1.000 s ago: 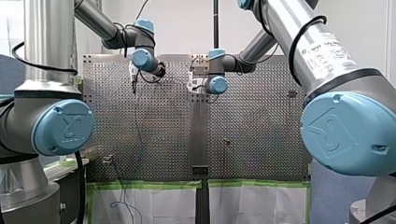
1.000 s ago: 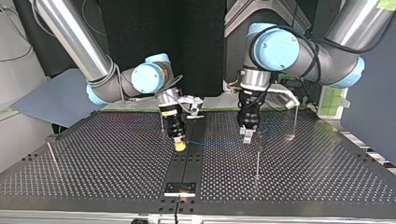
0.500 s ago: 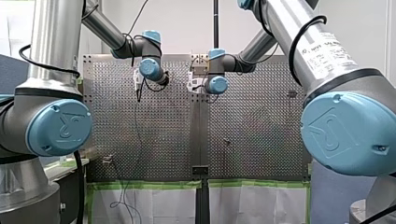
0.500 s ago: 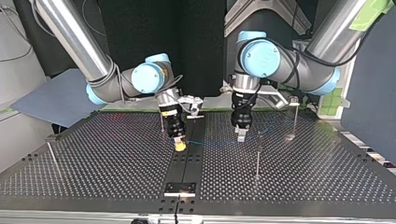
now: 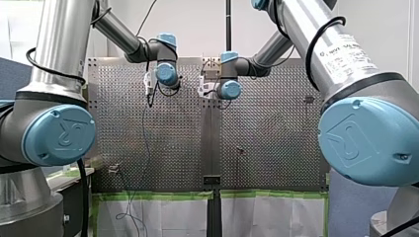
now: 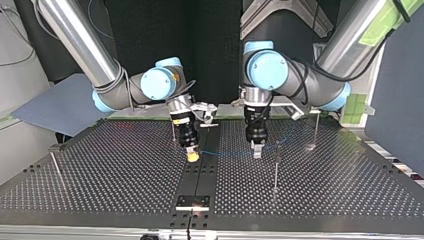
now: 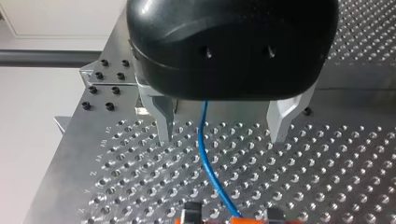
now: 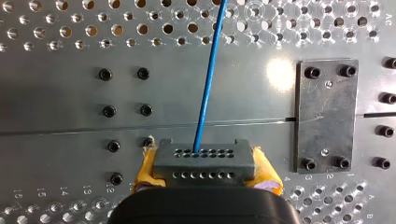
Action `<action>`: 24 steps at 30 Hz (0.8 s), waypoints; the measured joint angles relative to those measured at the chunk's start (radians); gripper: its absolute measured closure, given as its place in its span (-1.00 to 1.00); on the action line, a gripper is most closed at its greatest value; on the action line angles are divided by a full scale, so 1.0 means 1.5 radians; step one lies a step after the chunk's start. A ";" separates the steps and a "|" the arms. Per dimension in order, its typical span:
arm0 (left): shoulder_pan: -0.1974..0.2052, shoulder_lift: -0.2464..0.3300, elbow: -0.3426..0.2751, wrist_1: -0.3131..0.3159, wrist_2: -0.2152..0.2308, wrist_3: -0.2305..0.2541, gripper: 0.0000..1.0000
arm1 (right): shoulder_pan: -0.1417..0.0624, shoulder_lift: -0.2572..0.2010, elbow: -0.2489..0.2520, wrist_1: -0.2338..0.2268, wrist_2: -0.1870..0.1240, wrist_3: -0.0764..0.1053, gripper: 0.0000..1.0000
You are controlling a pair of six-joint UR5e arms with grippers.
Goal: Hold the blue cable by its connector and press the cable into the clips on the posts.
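Over the last second my left tool [image 6: 257,150] has slid along the blue cable [image 6: 226,153] toward the connector [image 8: 205,158] and now hangs closer to it. My right arm has not moved.

In the top view, nearest the camera and in front of the connector, a small metal plate [image 6: 192,201] sits over the seam of the perforated tabletop [image 6: 100,190]. A little further back, right of the connector and just past my left tool, a thin near post [image 6: 275,170] stands upright. A side post [image 6: 55,162] stands well off to the connector's left.

The connector is a grey block with rows of small holes. It is clamped between the yellow pads [image 8: 145,170] of my right tool [image 6: 192,156], just above the seam. The cable leaves the connector and runs straight to my left tool, just above the tabletop.

In the left wrist view that tool's two metal fingers [image 7: 164,122] are spread wide. The cable passes between them and touches neither.

Behind the connector a back post [image 6: 173,131] rises, partly hidden by my right tool. A far post [image 6: 316,127] stands well to the connector's right. The clips are too small to make out.
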 joint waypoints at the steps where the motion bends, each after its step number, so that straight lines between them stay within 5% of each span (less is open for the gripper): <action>1: -0.001 -0.001 0.003 0.002 -0.004 0.001 -1.00 | 0.000 0.000 0.000 0.000 0.000 0.000 1.00; 20: -0.010 -0.036 0.067 -0.005 -0.035 0.017 -1.00 | 0.000 0.000 0.000 -0.001 0.000 0.002 1.00; 24: -0.009 -0.036 0.067 -0.005 -0.038 0.021 -0.58 | 0.000 0.000 0.000 -0.001 0.000 0.002 1.00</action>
